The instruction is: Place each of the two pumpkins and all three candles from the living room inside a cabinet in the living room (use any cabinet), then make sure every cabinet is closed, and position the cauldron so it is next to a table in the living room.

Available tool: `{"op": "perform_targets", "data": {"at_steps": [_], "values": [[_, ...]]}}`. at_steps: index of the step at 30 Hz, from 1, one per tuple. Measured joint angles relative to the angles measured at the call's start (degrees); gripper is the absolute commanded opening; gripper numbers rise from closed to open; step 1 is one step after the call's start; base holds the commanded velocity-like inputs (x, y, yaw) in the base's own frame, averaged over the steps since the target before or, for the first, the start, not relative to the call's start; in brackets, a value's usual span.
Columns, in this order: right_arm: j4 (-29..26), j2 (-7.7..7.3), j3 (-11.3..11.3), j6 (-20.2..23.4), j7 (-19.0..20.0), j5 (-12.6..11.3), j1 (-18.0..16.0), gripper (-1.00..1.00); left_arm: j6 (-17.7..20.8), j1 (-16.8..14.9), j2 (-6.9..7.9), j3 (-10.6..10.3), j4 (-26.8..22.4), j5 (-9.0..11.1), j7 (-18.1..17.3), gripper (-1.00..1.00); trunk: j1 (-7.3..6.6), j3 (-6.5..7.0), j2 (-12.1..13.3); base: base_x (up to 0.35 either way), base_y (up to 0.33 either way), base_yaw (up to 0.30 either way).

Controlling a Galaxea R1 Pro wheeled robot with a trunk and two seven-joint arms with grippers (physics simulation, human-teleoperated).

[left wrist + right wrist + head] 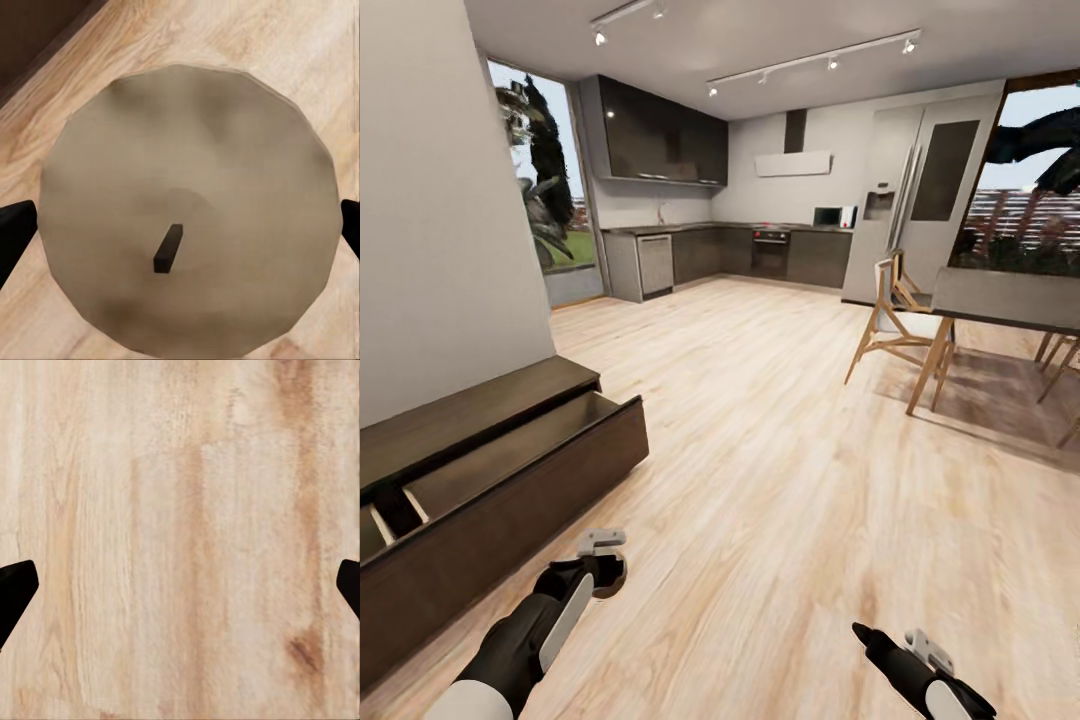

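A tan candle (187, 210) with a short black wick sits between my left gripper's (180, 232) black fingertips (15, 232), which stand clear of its sides; the gripper is open. In the head view the left gripper (603, 577) hovers low over the wood floor, just in front of the long dark-brown cabinet (490, 520). Its end drawer (530, 440) is pulled out, and I see nothing in the part that shows. My right gripper (865, 635) hangs open over bare floor, fingertips (15, 592) wide apart. Pumpkins, cauldron and the other candles are out of view.
A grey dining table (1010, 300) with wooden chairs (890, 320) stands at the right. A kitchen with dark cabinets (760, 250) and a fridge (910, 200) lies at the back. A white wall (440, 220) rises behind the cabinet. Open wood floor spans the middle.
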Motion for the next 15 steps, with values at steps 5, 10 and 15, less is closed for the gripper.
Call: {"op": "perform_targets", "data": {"at_steps": [5, 10, 15], "values": [[0.0, -0.03, 0.0, -0.02, 0.02, 0.0, 0.0, 1.0, -0.01, 0.0, -0.07, -0.14, 0.0, 0.09, 0.0, -1.0, 0.0, -0.37, 0.0, 0.26, -0.223, -0.181], [0.0, 0.07, 0.0, -0.02, 0.01, 0.0, 0.0, 1.0, -0.01, 0.0, -0.08, -0.64, 0.01, 0.11, 0.04, -1.0, 0.0, -0.74, 0.0, 0.26, -0.224, -0.181], [0.0, 0.09, 0.0, -0.03, 0.04, 0.0, 0.0, 1.0, 0.0, 0.0, -0.08, -0.85, 0.02, 0.01, 0.05, -1.0, 0.0, -1.12, 0.0, 0.26, -0.224, -0.18]]}}
